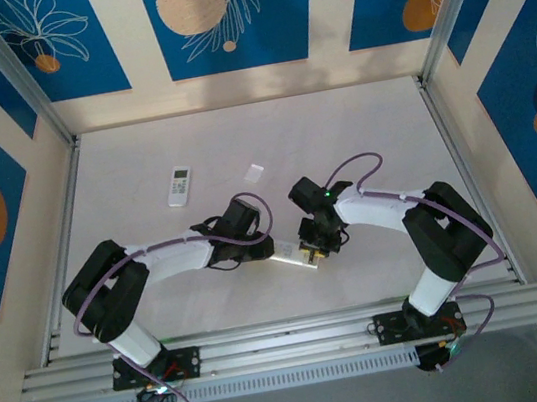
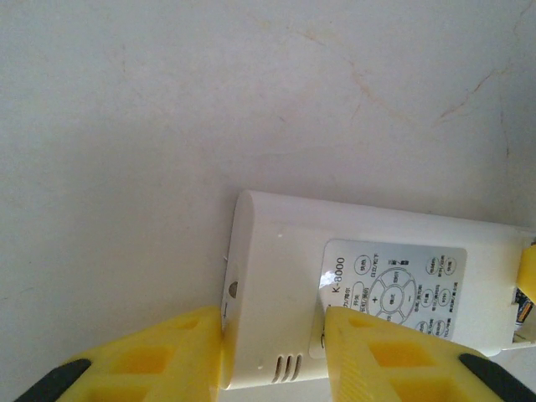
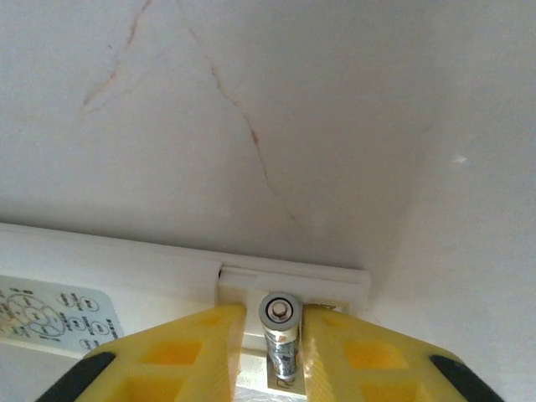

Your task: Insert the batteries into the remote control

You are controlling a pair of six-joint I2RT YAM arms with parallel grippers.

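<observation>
L tool [image 2: 272,335] & R tool [image 3: 275,335] low, wrists close, jaws narrow.

The left arm [image 1: 171,259] and the right arm [image 1: 371,208] have white tubes and big black joints. Thin purple cables [image 1: 361,158] loop along them. A small green light [image 1: 328,193] glows on the right one. The left gripper [image 2: 272,356] and right gripper [image 3: 275,356] have yellow fingers [image 2: 146,364] with black pads [image 2: 50,381].
</observation>
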